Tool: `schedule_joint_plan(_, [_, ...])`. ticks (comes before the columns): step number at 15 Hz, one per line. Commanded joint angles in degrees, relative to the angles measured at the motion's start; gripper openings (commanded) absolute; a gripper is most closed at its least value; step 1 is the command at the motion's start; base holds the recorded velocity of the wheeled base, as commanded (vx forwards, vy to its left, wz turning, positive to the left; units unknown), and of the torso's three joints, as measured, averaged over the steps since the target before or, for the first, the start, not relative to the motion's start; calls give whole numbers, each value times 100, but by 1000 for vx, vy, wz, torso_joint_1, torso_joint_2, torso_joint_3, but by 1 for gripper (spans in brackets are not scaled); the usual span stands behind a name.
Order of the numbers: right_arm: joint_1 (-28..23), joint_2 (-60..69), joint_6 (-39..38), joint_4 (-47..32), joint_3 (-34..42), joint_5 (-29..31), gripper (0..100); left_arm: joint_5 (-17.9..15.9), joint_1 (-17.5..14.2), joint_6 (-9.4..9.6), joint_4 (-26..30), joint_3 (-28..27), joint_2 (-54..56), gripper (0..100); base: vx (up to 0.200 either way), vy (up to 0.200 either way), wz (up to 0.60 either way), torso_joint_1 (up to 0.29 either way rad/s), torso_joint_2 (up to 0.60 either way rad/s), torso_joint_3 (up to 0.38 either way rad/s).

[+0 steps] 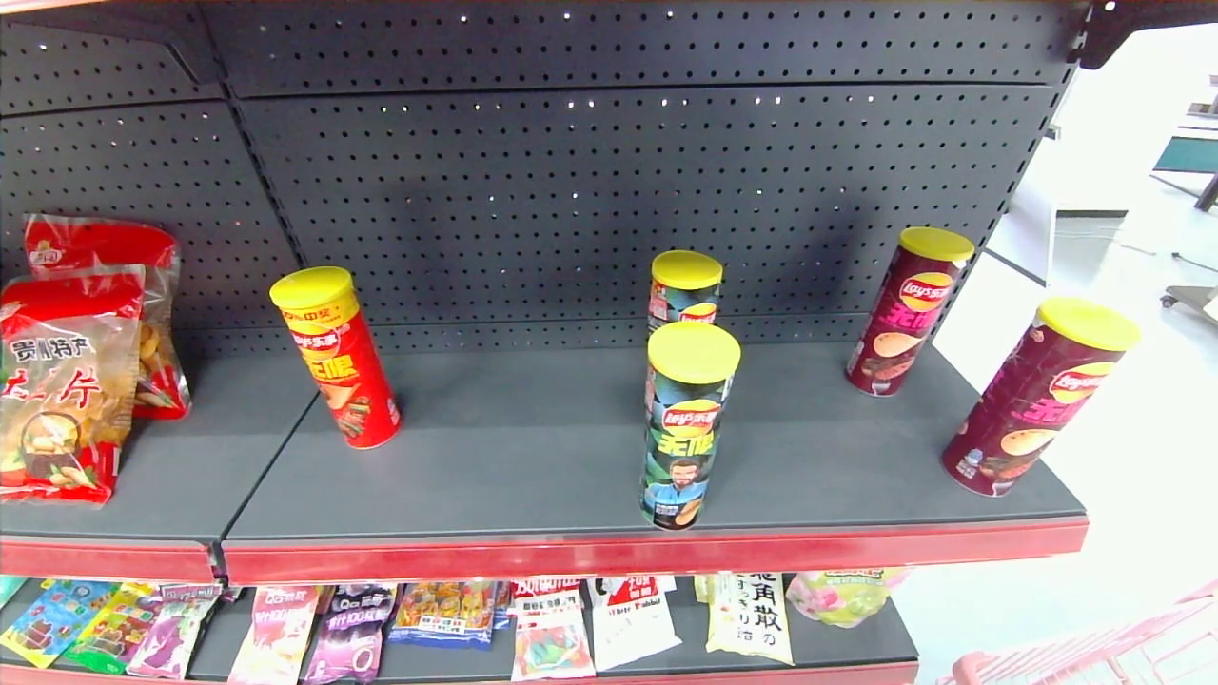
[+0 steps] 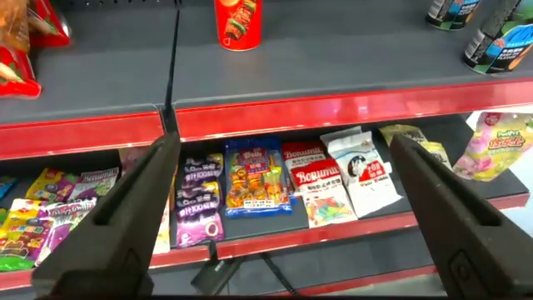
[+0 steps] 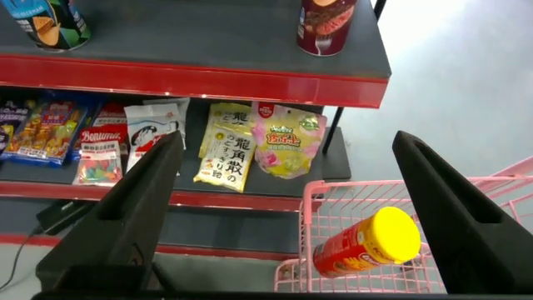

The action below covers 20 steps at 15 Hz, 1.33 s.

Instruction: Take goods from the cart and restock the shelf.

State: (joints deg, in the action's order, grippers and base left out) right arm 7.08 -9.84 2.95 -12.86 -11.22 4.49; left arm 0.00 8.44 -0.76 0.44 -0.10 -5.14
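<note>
Jaws wide and empty on both, the right gripper (image 3: 287, 143) pointed toward the yellow-lidded red can (image 3: 366, 243) lying in the pink cart (image 3: 310, 218) beside the shelf (image 1: 533, 438), as its wrist view showed, whereas the head view gave five upright cans (image 1: 687, 428) on that shelf, and the left gripper (image 2: 283, 148) faced the lower tier's snack bags (image 2: 258, 177).

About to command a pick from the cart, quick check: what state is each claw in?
Left claw: open, holding nothing.
Right claw: open, holding nothing.
</note>
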Motion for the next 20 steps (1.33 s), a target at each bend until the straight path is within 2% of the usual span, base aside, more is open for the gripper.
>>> schedule_joint_plan(1, [4, -247, -5, 3, -170, 0, 100, 9, 0, -4, 0, 1, -39, 100, 0, 0, 0, 0, 0, 0])
schedule_joint_plan(6, [21, -704, -559, 3, -417, 8, 100, 0, 0, -4, 0, 1, -39, 100, 0, 0, 0, 0, 0, 0])
schedule_joint_plan(8, [171, -1108, -532, 20, -513, 0, 100, 9, 0, -4, 0, 1, -39, 100, 0, 0, 0, 0, 0, 0])
schedule_joint_plan(12, [259, -994, -330, 38, -575, -18, 100, 0, 0, -4, 0, 1, -39, 100, 0, 0, 0, 0, 0, 0])
schedule_joint_plan(16, [215, 52, -154, -50, 120, 35, 100, 0, 0, -4, 0, 1, -39, 100, 0, 0, 0, 0, 0, 0])
schedule_joint_plan(20, [232, 412, -31, -23, 339, 61, 100, 0, 0, -4, 0, 1, -39, 100, 0, 0, 0, 0, 0, 0])
